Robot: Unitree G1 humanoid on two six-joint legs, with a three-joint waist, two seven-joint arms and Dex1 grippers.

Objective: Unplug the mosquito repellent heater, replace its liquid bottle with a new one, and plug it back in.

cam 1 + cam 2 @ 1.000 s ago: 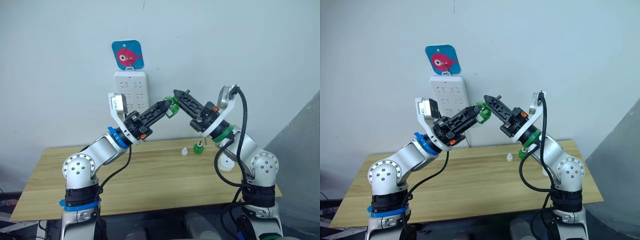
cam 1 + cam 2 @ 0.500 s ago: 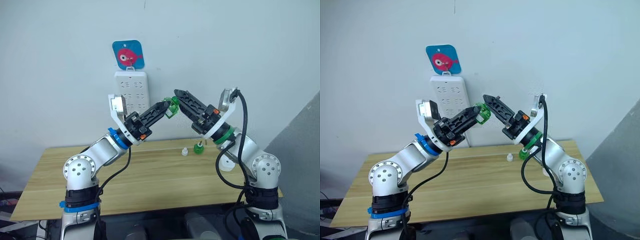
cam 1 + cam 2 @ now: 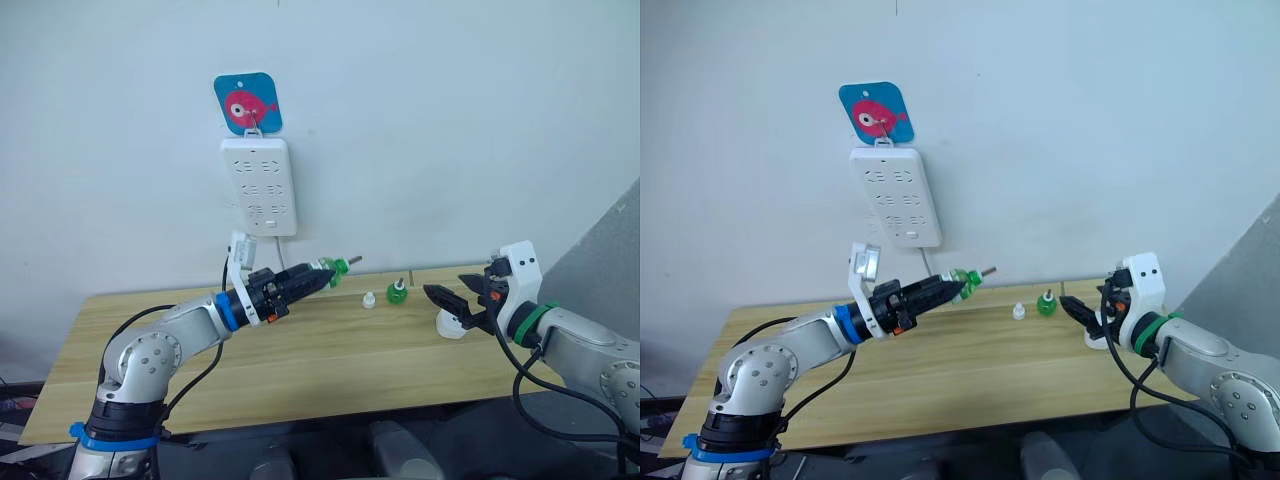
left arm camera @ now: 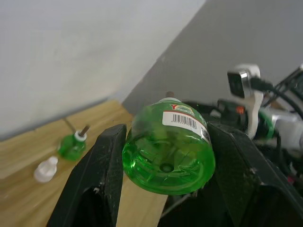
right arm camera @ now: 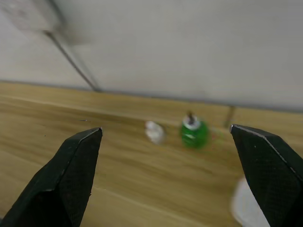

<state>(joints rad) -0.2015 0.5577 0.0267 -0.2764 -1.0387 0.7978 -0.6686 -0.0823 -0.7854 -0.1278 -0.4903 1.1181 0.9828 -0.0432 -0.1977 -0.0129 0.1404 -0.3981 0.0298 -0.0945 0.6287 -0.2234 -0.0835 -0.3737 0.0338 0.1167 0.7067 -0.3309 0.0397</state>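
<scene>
Green and translucent, a liquid bottle (image 4: 169,149) sits clamped between the black fingers (image 4: 105,166) of the left gripper (image 3: 312,281), held on its side above the wooden worktop (image 3: 300,360) with its wick pointing toward the robot's right. The right gripper (image 3: 442,298) moves well above the worktop's right end with its fingers spread wide and nothing between them. Just behind it rests the white mosquito repellent heater (image 3: 451,326), unplugged on the worktop. Between the two grippers, near the wall, stand a second small green bottle (image 3: 397,293) and a little white cap (image 3: 369,300) beside it. A white power strip (image 3: 259,186) hangs on the wall below a blue fish tag (image 3: 247,103).
</scene>
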